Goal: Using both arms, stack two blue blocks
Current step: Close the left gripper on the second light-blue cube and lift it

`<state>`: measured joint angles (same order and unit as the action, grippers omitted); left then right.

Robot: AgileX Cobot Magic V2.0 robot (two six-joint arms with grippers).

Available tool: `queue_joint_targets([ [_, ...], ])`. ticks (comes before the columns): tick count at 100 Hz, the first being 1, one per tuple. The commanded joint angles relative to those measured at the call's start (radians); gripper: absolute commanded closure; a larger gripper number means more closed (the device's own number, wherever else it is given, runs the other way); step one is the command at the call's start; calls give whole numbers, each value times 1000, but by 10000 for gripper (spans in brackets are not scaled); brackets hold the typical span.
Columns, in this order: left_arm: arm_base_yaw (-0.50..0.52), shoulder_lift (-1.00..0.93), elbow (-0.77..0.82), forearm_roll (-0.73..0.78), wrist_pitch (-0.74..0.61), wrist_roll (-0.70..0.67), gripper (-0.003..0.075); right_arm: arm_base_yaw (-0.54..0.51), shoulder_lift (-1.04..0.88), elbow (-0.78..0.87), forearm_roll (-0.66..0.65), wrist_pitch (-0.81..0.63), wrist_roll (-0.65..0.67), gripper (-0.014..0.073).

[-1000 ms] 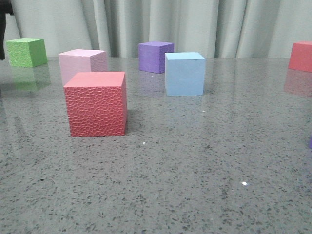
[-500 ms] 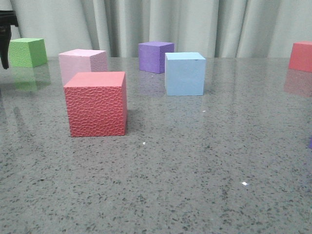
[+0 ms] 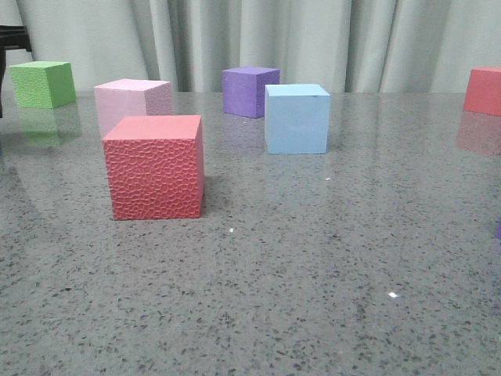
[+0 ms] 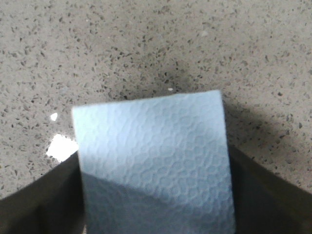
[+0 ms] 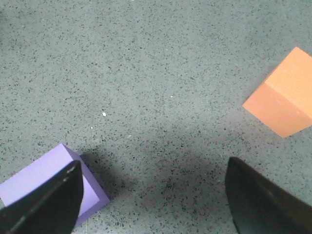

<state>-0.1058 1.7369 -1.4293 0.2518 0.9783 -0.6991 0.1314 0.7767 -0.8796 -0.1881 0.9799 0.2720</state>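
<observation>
One pale blue block (image 3: pixel 296 119) stands on the grey table (image 3: pixel 313 274), right of centre, in front of the purple cube. The other blue block (image 4: pixel 153 156) sits between the two dark fingers (image 4: pixel 34 204) of my left gripper (image 4: pixel 155 195), which is closing on it just above the table; its shadow falls to one side. In the front view only a dark sliver of the left gripper (image 3: pixel 9 35) shows at the far left edge, and its block is out of view. My right gripper (image 5: pixel 153 195) is open and empty over bare table.
A red textured cube (image 3: pixel 154 168) stands front left, with a pink cube (image 3: pixel 131 102) behind it. A green cube (image 3: pixel 43 84), a purple cube (image 3: pixel 249 90) and a red cube (image 3: pixel 484 90) stand at the back. A lilac cube (image 5: pixel 39 180) and an orange cube (image 5: pixel 282 102) flank my right gripper.
The dark left gripper at the front view's left edge has shifted down and left, so less of it shows. The blocks on the table have not moved.
</observation>
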Motion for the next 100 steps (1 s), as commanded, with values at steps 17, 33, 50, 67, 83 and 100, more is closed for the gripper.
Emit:
queue_joint_targets([
  [17,-10,-53,-26,52,-30,1,458,0,-10,-23,-12,-53,-5,3],
  [33,-10,-85,-27,55,-52,57,491,0,-10,-23,-12,-55,-5,3],
  [50,-17,-133,-27,49,-68,128,491,0,-10,-23,-12,-55,-5,3],
  [67,-61,-178,-27,38,-70,190,491,0,-10,-23,-12,-55,-5,3],
  [83,-141,-211,-30,24,-72,211,491,0,-10,-23,-12,-55,-5,3],
  [100,-248,-211,-95,-19,-70,267,491,0,-10,-23,-12,-54,-5,3],
])
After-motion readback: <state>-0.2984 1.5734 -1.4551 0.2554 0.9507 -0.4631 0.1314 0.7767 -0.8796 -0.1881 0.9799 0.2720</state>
